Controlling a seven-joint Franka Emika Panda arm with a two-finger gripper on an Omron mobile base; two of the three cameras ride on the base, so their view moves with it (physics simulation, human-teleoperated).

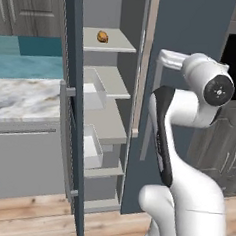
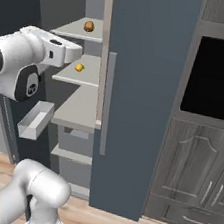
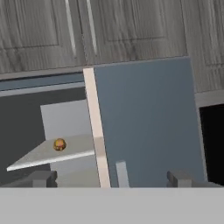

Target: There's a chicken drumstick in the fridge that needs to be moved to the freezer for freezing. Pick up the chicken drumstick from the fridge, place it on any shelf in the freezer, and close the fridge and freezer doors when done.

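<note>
Gripper (image 3: 111,178) spread wide and empty, two dark fingertips (image 3: 42,178) standing far apart at the bottom of the hand view. Chicken drumstick (image 3: 59,144) lying on the top shelf (image 3: 41,155) of the freezer (image 1: 108,89), above and slightly right of the left fingertip, well apart from the hand and untouched. Same golden-brown lump (image 1: 102,36) resting near the middle of that top slab in the left base view, and again (image 2: 88,26) in the right base view. Freezer door (image 1: 71,96) swung open. Fridge door (image 2: 141,98) shut, grey bar handle (image 2: 106,103) near its left edge. Small orange-yellow round item (image 2: 79,67) on the shelf below the drumstick.
</note>
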